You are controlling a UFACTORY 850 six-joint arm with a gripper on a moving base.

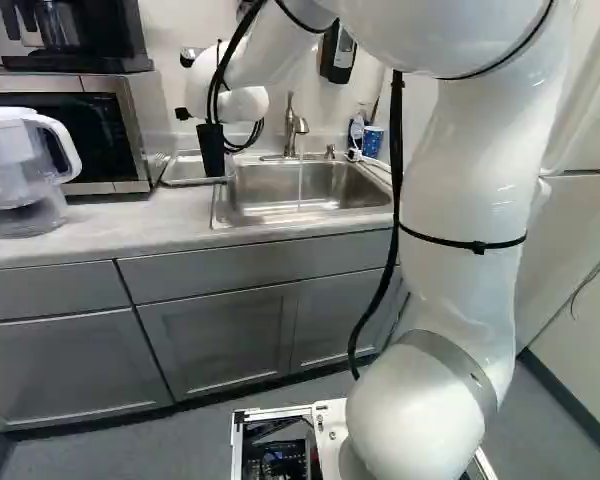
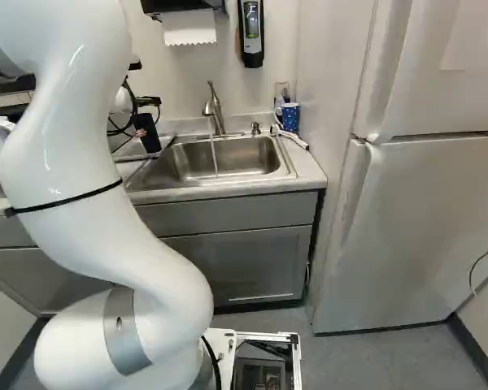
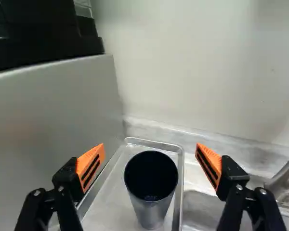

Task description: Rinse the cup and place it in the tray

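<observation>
- The cup (image 3: 151,211) is standing upright in the metal tray (image 3: 111,209), its mouth facing up, its interior appearing dark and its outer wall grey.
- The fingers (image 3: 90,166) are standing wide open, their orange pads facing each other; the cup is standing between and ahead of them, with a gap showing on each side.
- The tray is lying on the tabletop (image 1: 130,225), between the microwave (image 1: 152,110) and the sink (image 2: 252,154).
- The white arm (image 1: 460,200) is rising from its joint and reaching over the tabletop toward the tray.
- The faucet (image 2: 216,110) is standing behind the sink, and a thin stream of water (image 2: 214,154) is running from it into the basin.
- A blue mug (image 2: 289,118) is standing near the sink's rear corner, beside the refrigerator (image 2: 415,219).
- A lidded clear pitcher (image 1: 20,175) is standing in front of the microwave at the left of the left base view, while a black coffee maker (image 1: 90,35) is resting on top of the microwave.
</observation>
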